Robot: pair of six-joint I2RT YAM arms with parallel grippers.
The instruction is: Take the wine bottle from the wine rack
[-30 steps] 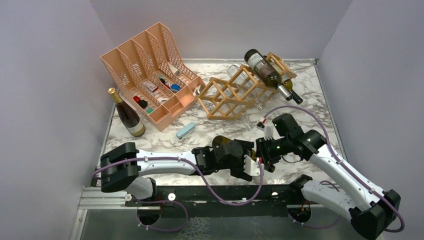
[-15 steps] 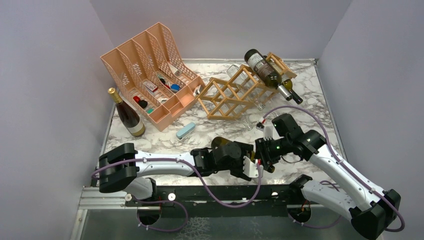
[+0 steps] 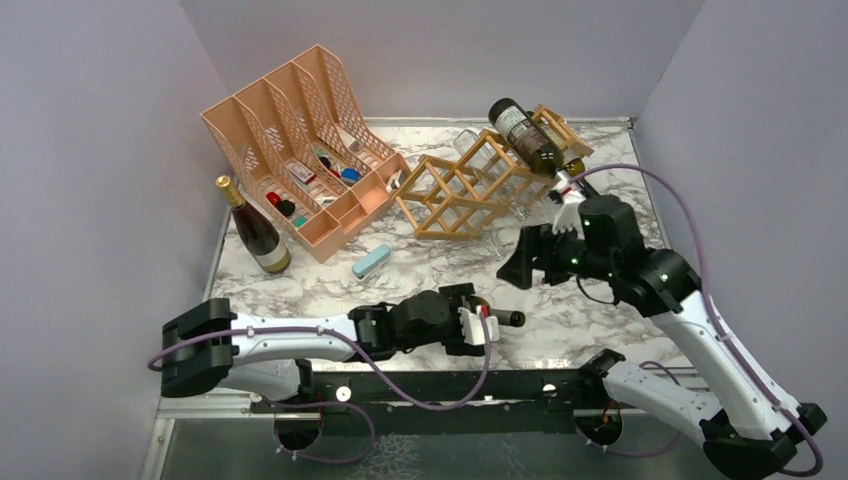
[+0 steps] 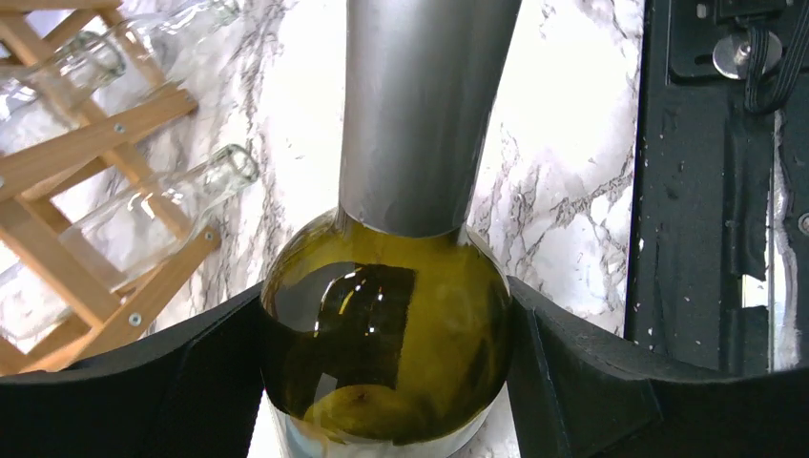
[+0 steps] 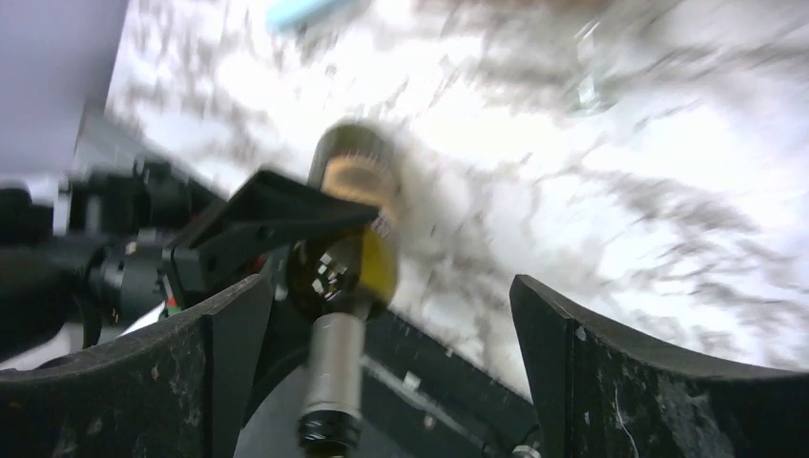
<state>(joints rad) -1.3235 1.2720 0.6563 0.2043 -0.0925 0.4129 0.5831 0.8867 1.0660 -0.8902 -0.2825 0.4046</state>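
Note:
An olive-green wine bottle [image 3: 478,322] with a silver foil neck lies low over the table's near edge. My left gripper [image 3: 466,327] is shut on its body. In the left wrist view the wine bottle [image 4: 386,343] fills the gap, and both black fingers [image 4: 591,382] press its sides. My right gripper [image 3: 528,260] hangs open above and behind the neck, touching nothing. The right wrist view shows the wine bottle [image 5: 348,258] below, between wide jaws. The wooden wine rack [image 3: 462,190] stands at the back centre. A second dark bottle [image 3: 525,135] rests on the rack's right end.
A salmon-pink mesh organiser [image 3: 300,140] with small items stands at the back left. An upright bottle [image 3: 255,230] stands beside it. A small blue object [image 3: 371,261] lies mid-table. Clear glass bottles [image 4: 153,205] lie in the rack. The black base rail [image 3: 420,385] runs along the near edge.
My right gripper has let go of the bottle's neck, opened wide, and lifted back towards the rack. My left gripper has closed on the bottle and drawn it left.

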